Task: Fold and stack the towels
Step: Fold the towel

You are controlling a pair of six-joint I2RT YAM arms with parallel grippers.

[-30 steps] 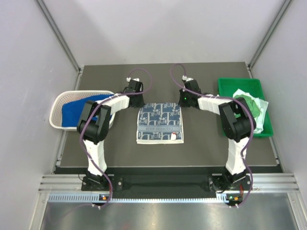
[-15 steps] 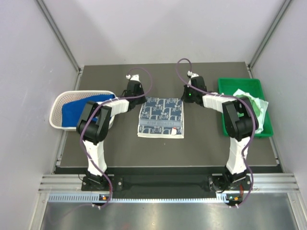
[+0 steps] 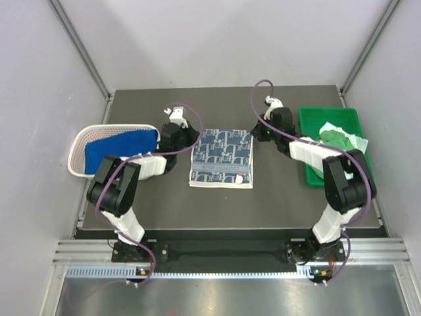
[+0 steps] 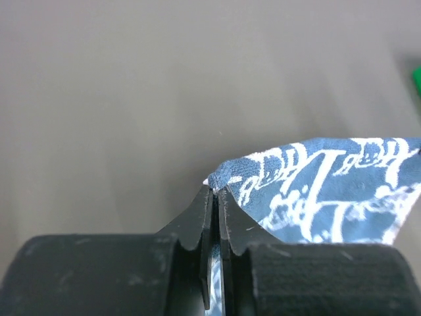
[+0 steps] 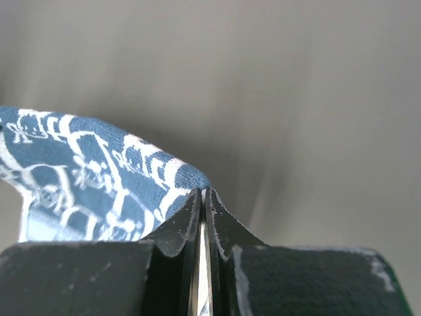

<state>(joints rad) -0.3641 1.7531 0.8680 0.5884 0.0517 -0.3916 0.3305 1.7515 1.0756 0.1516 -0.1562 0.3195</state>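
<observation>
A blue-and-white printed towel (image 3: 222, 158) lies folded on the dark table, mid-way between the arms. My left gripper (image 3: 191, 139) is at its far left corner and my right gripper (image 3: 257, 135) at its far right corner. In the left wrist view the left gripper (image 4: 215, 192) is shut on the corner of this towel (image 4: 329, 191), which runs off to the right. The right wrist view has the right gripper (image 5: 202, 193) pinching the other corner of the towel (image 5: 85, 171). A royal blue towel (image 3: 118, 148) lies in the basket. A green towel (image 3: 339, 139) sits crumpled in the tray.
The white mesh basket (image 3: 77, 150) stands at the table's left edge. The green plastic tray (image 3: 312, 113) stands at the right edge, with a pale cloth (image 3: 359, 142) beside the green towel. Grey walls close in the back and both sides.
Both arms have stretched toward the back of the table, drawing the printed towel's far edge with them. The right gripper has closed onto its corner.
</observation>
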